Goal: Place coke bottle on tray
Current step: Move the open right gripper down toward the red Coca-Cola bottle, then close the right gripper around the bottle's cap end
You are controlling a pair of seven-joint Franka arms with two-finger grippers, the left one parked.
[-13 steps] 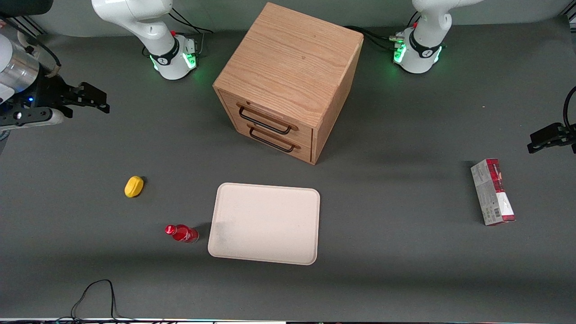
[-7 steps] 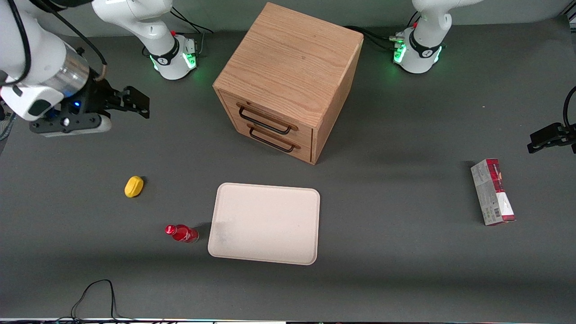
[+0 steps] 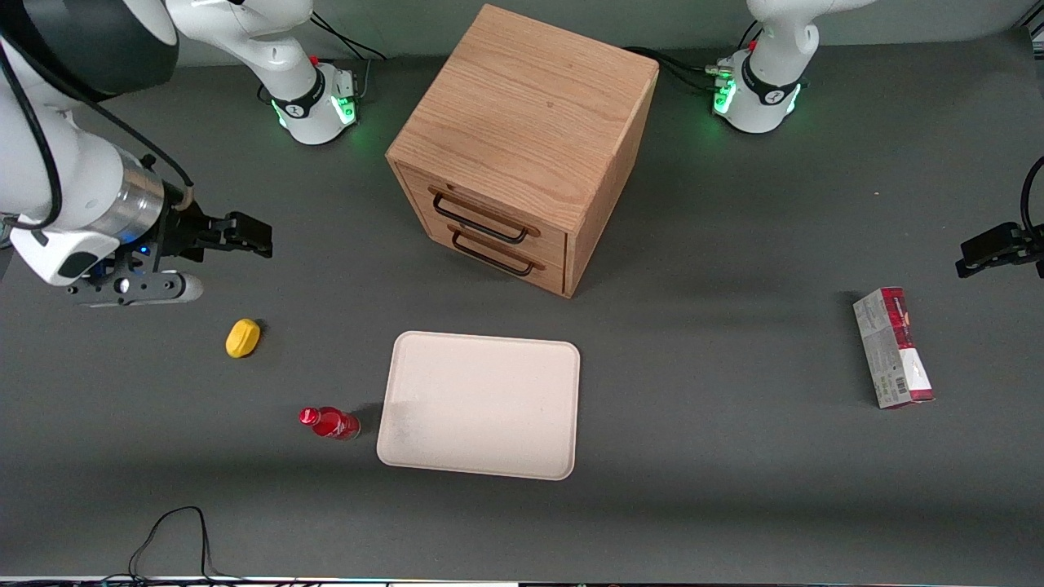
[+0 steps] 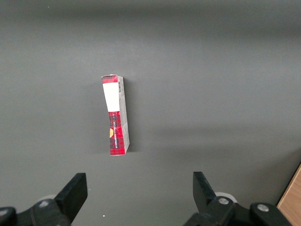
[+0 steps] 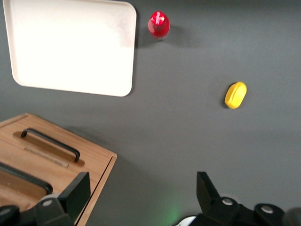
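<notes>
Even overhead light, soft shadows

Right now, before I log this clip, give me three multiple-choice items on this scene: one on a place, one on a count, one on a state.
1. The small red plastic coke bottle stands
A. on the flat cream rectangular tray
B. on the table beside the tray
C. in a drawer

2. Drawer handles on the wooden cabinet?
A. one
B. two
C. three

3. The right arm's hand is
A. open, empty
B. shut on the bottle
C. shut on the yellow lemon-like object

Key: 1 B, bare tabletop shows around the bottle; 2 B, two black handles show; 3 A, hand hovers above the table with fingers apart.
</notes>
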